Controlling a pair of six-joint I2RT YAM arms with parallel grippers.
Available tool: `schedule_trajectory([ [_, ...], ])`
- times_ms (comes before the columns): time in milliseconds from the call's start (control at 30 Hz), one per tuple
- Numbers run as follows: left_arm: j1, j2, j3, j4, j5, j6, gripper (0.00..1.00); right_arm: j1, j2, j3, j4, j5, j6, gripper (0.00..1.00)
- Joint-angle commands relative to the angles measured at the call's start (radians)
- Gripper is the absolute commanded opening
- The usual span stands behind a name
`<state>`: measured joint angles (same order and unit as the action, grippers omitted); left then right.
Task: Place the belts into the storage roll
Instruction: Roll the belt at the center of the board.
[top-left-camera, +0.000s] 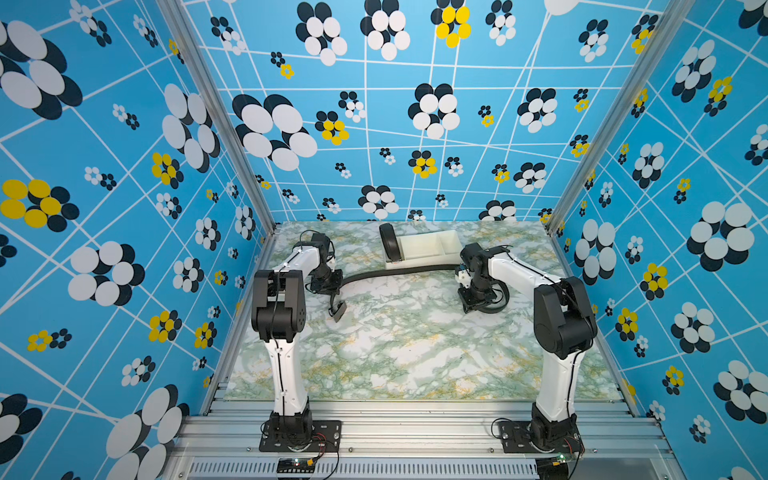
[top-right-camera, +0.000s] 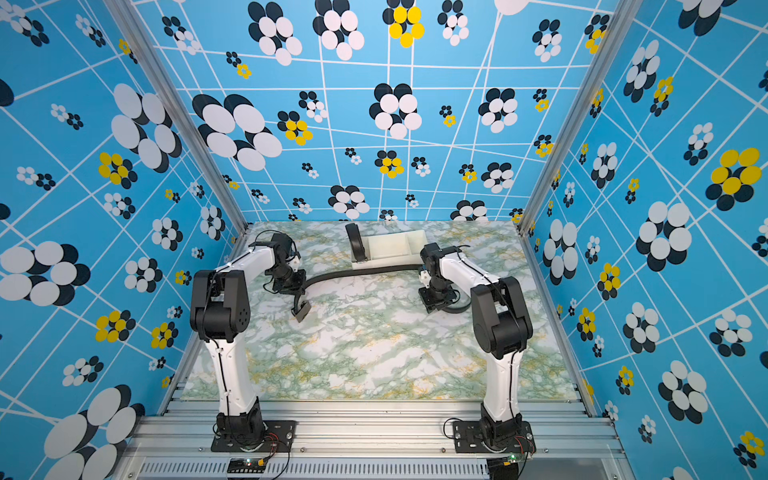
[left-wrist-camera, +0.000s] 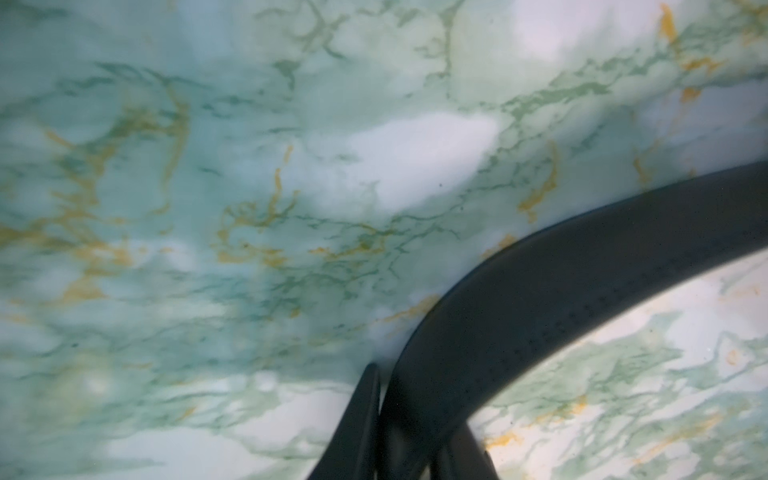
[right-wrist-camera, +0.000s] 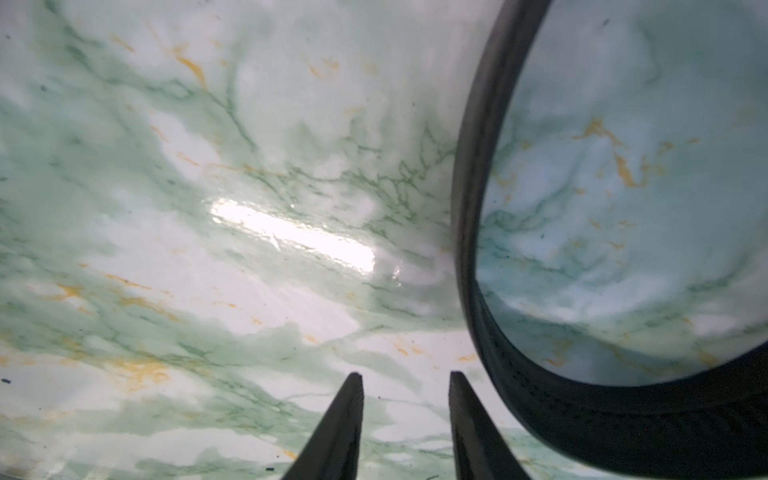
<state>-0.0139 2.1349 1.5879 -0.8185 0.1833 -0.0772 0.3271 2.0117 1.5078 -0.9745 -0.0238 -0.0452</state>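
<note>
Left wrist view, closest item: the left hand (left-wrist-camera: 409, 432) is clamped on the belt (left-wrist-camera: 561, 291). One of the fingers (left-wrist-camera: 353, 428) lies against the strap's near face. The other is mostly hidden behind the strap. From the grip the strap stands on edge and curves away over the worktop (left-wrist-camera: 249, 208).

Right wrist view: the right hand (right-wrist-camera: 405, 399) has its fingers (right-wrist-camera: 340, 428) apart with nothing between them. A loop (right-wrist-camera: 582, 415) of the same belt stands on edge just beside that hand, not touching either finger.

Location of the belt, both top views: it lies on the worktop outside the tray (top-left-camera: 424, 245). It runs from the left hand along the tray's near wall (top-left-camera: 399, 273) to the loop at the right hand (top-left-camera: 496, 303). Its buckle (top-left-camera: 338, 311) end hangs down from the left hand to the worktop.

Second belt: a coil (top-left-camera: 388, 245) stands on edge at the tray's end toward the left arm, rising above the wall. It appears to sit in the end compartment (top-right-camera: 356, 245). The other compartments show bare off-white floor.

The tray sits near the worktop's far edge, between the two arms.
</note>
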Motion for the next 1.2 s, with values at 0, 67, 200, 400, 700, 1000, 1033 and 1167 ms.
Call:
schedule_trajectory([
  [0, 0.004, -0.006, -0.071, -0.025, 0.006, 0.013, 0.21, 0.003, 0.004, 0.013, 0.009, 0.033, -0.014, 0.38],
  [67, 0.002, -0.016, -0.090, -0.024, 0.010, 0.017, 0.21, 0.003, -0.016, 0.031, -0.010, 0.032, -0.020, 0.38],
  [200, -0.007, -0.030, -0.106, -0.024, 0.016, 0.020, 0.17, 0.005, -0.132, 0.042, -0.029, 0.022, -0.001, 0.45],
  [400, -0.030, -0.095, -0.170, -0.043, -0.008, 0.035, 0.12, -0.005, -0.071, 0.111, -0.026, 0.026, -0.048, 0.55],
  [700, -0.050, -0.141, -0.238, -0.026, 0.001, 0.020, 0.12, -0.008, 0.117, 0.227, -0.004, -0.019, -0.036, 0.52],
  [1000, -0.074, -0.168, -0.263, -0.033, 0.022, 0.011, 0.09, -0.036, 0.140, 0.197, 0.002, 0.015, 0.118, 0.00],
  [1033, -0.077, -0.186, -0.278, -0.033, 0.023, 0.005, 0.09, -0.045, 0.127, 0.190, -0.003, 0.036, 0.196, 0.00],
  [1167, -0.119, -0.280, -0.373, -0.025, 0.037, -0.046, 0.09, -0.059, 0.053, 0.123, 0.040, 0.018, 0.438, 0.00],
])
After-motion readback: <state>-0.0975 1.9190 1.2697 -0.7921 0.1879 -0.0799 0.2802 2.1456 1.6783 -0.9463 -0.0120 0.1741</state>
